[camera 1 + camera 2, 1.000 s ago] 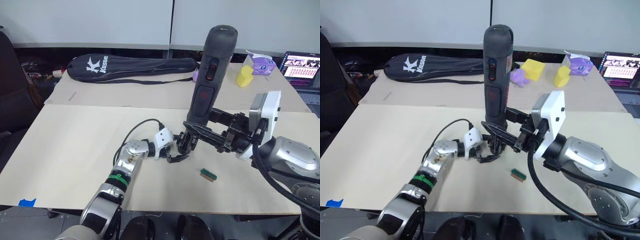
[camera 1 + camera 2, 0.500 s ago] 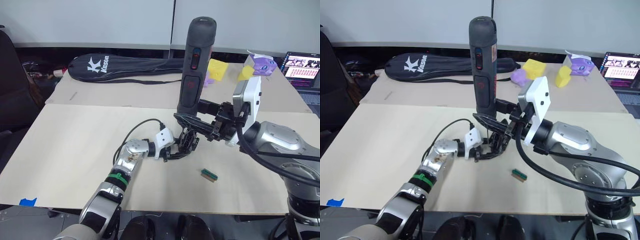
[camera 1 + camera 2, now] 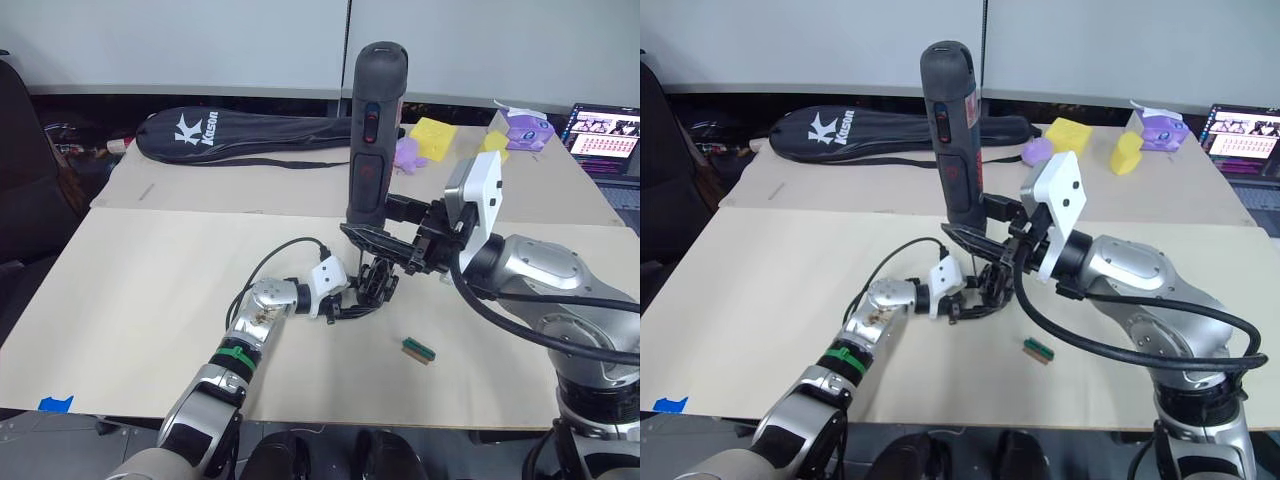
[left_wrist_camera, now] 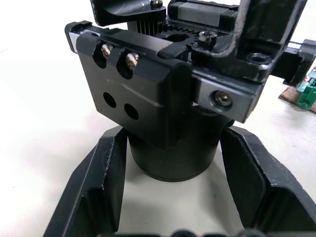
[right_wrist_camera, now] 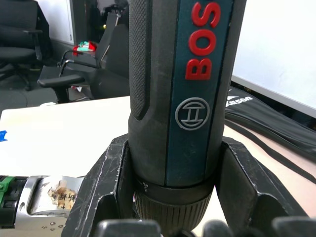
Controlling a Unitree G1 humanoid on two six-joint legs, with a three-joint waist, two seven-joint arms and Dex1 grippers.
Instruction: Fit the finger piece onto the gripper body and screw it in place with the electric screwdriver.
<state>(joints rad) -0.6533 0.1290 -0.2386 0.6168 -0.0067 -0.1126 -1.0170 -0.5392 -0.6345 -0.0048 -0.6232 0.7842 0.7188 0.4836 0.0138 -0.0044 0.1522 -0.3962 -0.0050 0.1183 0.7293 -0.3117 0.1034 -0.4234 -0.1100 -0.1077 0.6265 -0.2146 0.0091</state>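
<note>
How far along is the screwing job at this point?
Done: both parts are gripped. The left gripper holds the gripper body on the table; the right gripper holds the screwdriver upright above it.
In hand: lining the tool up over the body.
Left: driving the screw. Whether the finger piece is fitted cannot be made out.

Electric screwdriver: dark grey, red buttons, upright directly above the gripper body. Gripper body: black blocky assembly, on the surface.

Beige table: gripper body near middle, small green block nearby; racket bag, yellow blocks behind.
</note>
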